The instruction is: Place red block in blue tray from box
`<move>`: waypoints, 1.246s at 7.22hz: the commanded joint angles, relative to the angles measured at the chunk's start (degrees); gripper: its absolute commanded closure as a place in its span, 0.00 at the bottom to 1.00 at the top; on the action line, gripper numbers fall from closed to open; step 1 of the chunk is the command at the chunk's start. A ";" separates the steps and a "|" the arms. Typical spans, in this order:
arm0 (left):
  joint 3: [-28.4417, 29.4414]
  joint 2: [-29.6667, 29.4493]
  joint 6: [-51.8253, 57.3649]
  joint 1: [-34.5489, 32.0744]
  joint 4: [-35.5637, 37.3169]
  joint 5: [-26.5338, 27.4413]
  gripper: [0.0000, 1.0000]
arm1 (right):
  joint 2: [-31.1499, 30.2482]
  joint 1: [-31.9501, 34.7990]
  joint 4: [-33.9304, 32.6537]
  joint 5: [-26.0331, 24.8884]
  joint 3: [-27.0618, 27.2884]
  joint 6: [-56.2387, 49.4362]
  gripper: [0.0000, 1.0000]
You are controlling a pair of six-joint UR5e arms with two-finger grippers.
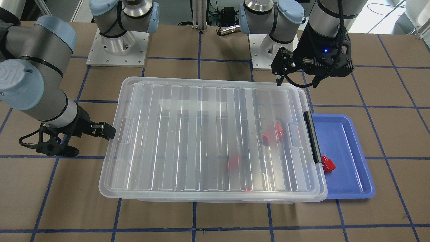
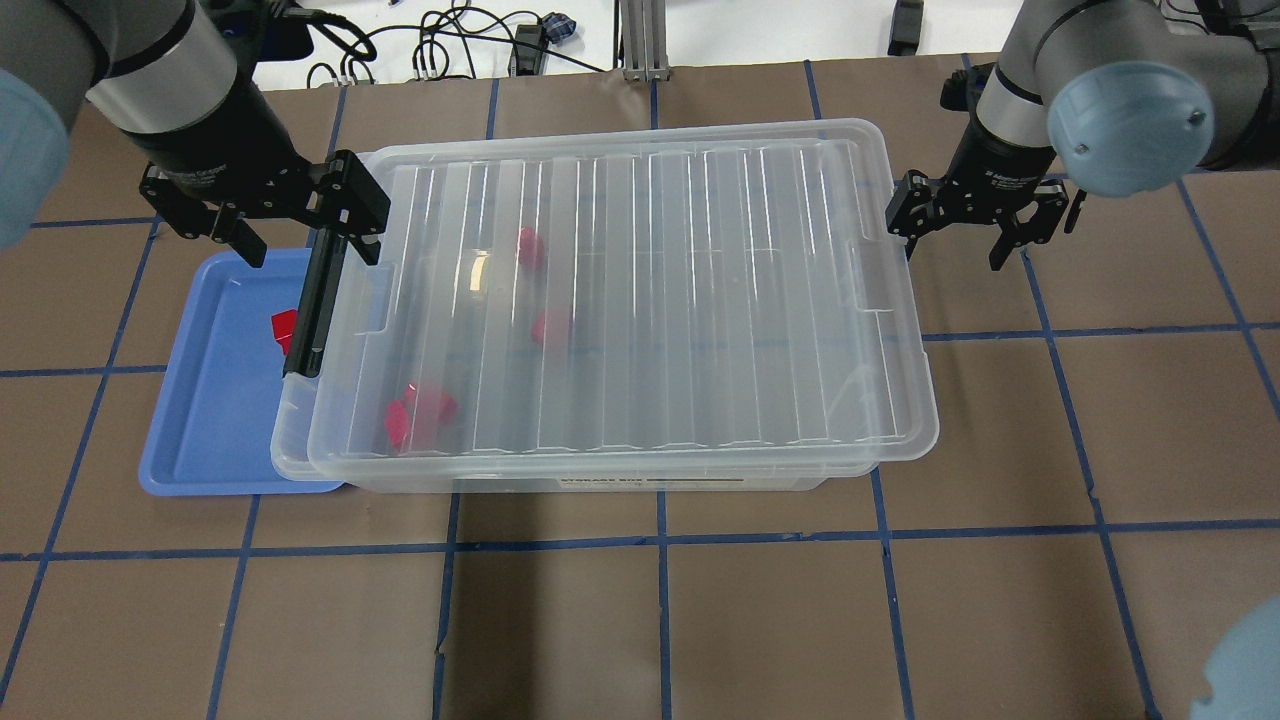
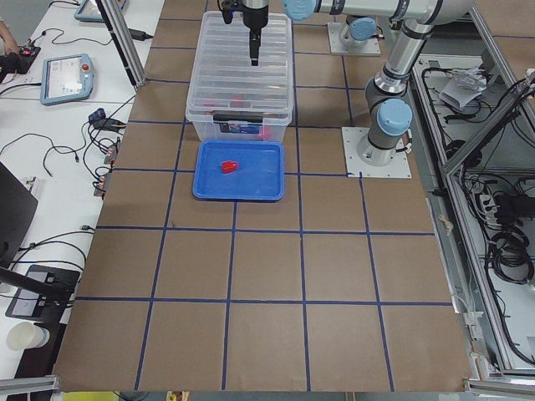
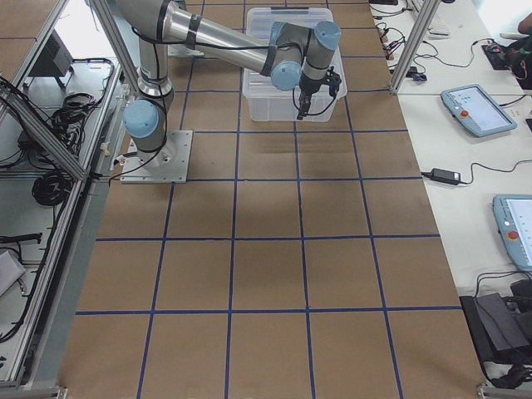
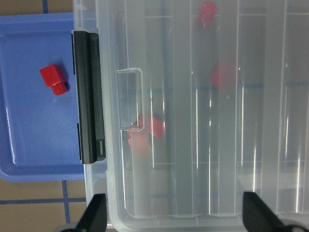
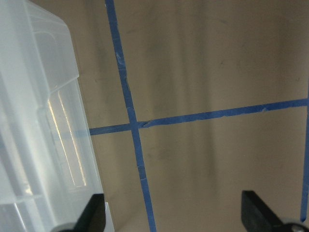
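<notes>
Red block [image 1: 328, 164]: one, in the blue tray [image 1: 351, 148], just beside the box [image 1: 111, 183] at its black latch [image 1: 312, 137]. Four other blocks [image 2: 530, 246] show blurred under the closed lid [image 2: 700, 300]. Left gripper [image 2: 300, 225] is spread wide and empty above the latch end. Right gripper [image 2: 955, 232] is spread and empty off the opposite end.

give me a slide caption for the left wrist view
One red block lies in the blue tray beside the lidded box, left gripper open above.
</notes>
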 commanded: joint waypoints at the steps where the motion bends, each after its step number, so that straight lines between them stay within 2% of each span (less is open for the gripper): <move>1: 5.11 -2.93 -0.22 -0.59 -3.63 -0.06 0.00 | 0.20 0.39 -0.09 -0.08 -0.70 0.65 0.00; 3: 4.86 -3.55 -0.48 -0.85 -3.63 -0.15 0.00 | -2.33 0.30 1.65 -0.43 -4.98 0.65 0.00; 4: 4.43 -3.38 -2.48 -1.46 -3.54 0.02 0.00 | -5.04 0.30 7.67 -1.04 -6.84 0.65 0.00; 7: 4.95 -3.20 -2.24 -1.73 -2.84 0.11 0.00 | -15.67 0.47 14.75 -0.53 -5.81 0.74 0.00; 9: 4.60 -3.46 -1.98 -1.73 -2.75 0.02 0.00 | -17.02 0.39 17.04 -1.13 -4.06 -0.40 0.00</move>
